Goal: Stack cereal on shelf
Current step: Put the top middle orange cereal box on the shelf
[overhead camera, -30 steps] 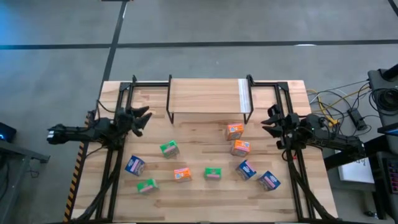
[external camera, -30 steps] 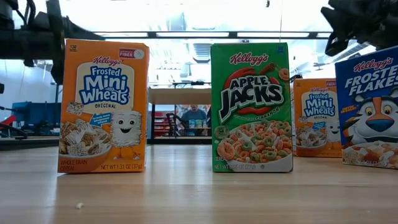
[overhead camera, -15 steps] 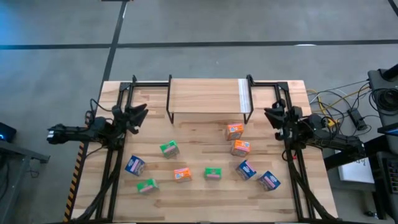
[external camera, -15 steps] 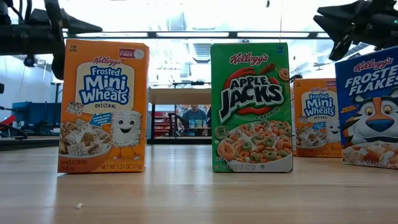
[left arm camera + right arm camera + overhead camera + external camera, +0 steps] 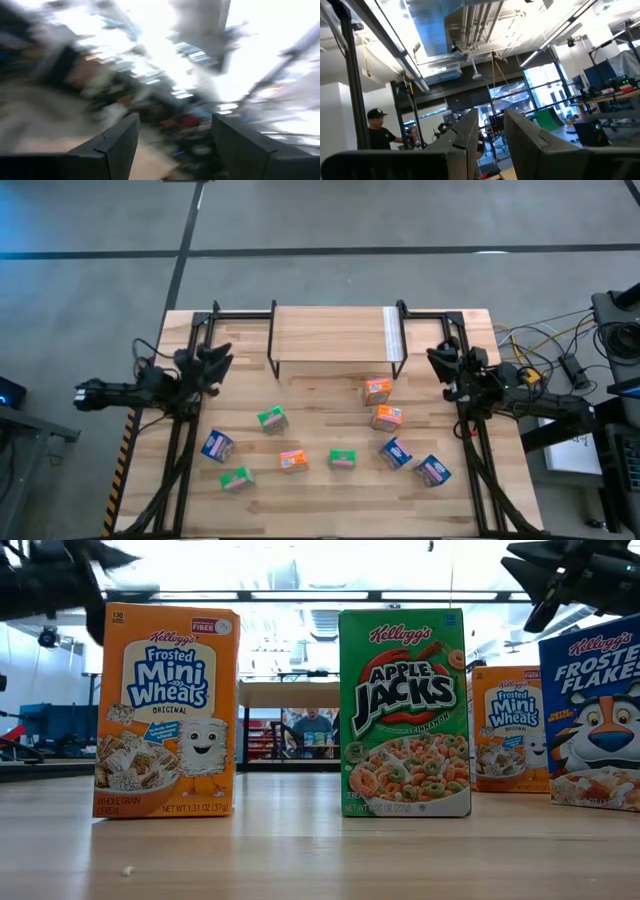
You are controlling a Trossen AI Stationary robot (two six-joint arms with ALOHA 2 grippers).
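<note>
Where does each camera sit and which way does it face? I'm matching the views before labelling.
High view: overhead, looking straight down on the table, shelf and cereal boxes; both arms show, left hand and right hand at the table's sides.
Low view: at tabletop height, looking level past an orange box and a green box into the room; both arms show dark at the top corners.
Left wrist view: on the left arm, angled up at the blurred room; its open fingers show.
Right wrist view: on the right arm, angled up at the ceiling; its fingers show.
High and low share the boxes.

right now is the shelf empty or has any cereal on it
Empty: the shelf top is bare from above; the cereal boxes all sit on the table.
</note>
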